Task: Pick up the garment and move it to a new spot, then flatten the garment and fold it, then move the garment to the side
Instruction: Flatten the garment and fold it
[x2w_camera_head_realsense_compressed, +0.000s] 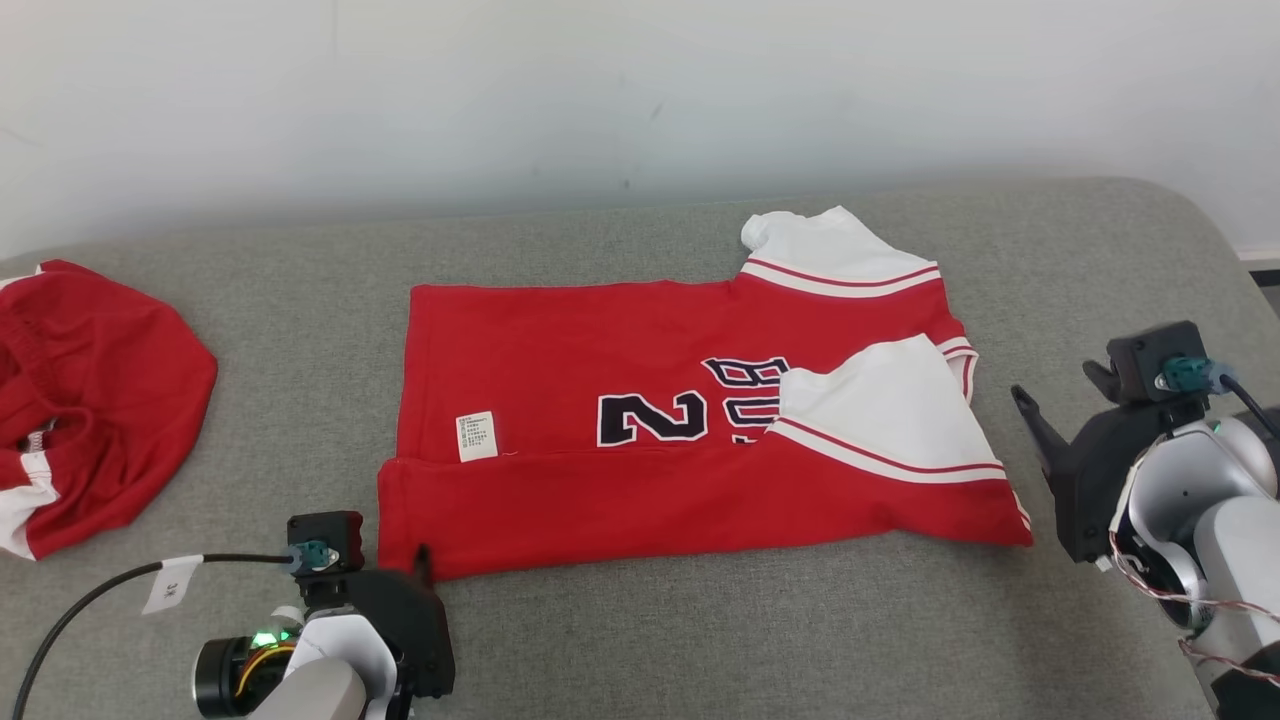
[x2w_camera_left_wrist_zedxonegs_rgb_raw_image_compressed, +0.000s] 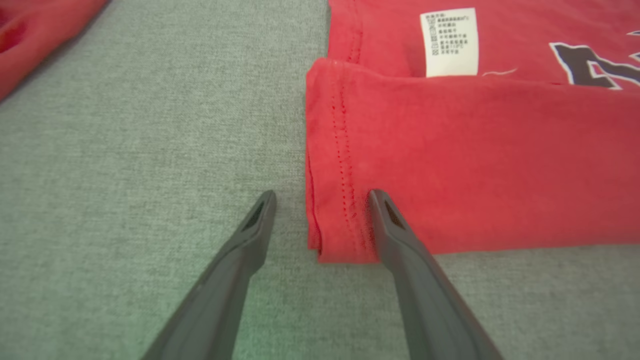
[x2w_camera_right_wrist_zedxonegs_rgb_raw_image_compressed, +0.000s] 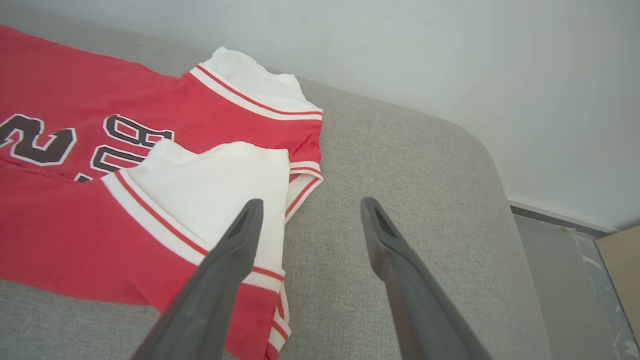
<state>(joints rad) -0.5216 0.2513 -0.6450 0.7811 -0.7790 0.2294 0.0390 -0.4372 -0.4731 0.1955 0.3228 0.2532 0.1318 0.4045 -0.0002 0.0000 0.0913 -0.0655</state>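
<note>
The garment (x2w_camera_head_realsense_compressed: 620, 360) is a red jersey with white sleeves and a dark number 2, spread on the grey cushion (x2w_camera_head_realsense_compressed: 700, 630). Its near long edge is folded up over the front, and a white label shows. My left gripper (x2w_camera_head_realsense_compressed: 410, 565) stands open at the near-left corner. In the left wrist view the left gripper (x2w_camera_left_wrist_zedxonegs_rgb_raw_image_compressed: 322, 194) straddles the hem of the garment (x2w_camera_left_wrist_zedxonegs_rgb_raw_image_compressed: 475, 150), one finger over cloth and one over cushion. My right gripper (x2w_camera_head_realsense_compressed: 1055, 385) hangs open just right of the sleeve end. The right wrist view shows the right gripper (x2w_camera_right_wrist_zedxonegs_rgb_raw_image_compressed: 311, 201) above the edge of the garment (x2w_camera_right_wrist_zedxonegs_rgb_raw_image_compressed: 75, 225), holding nothing.
A second red garment (x2w_camera_head_realsense_compressed: 90, 400) lies bunched at the cushion's far left, and its edge (x2w_camera_left_wrist_zedxonegs_rgb_raw_image_compressed: 30, 30) appears in the left wrist view. A pale wall (x2w_camera_head_realsense_compressed: 640, 90) runs behind. The cushion's rounded right end drops to the floor (x2w_camera_right_wrist_zedxonegs_rgb_raw_image_compressed: 560, 280).
</note>
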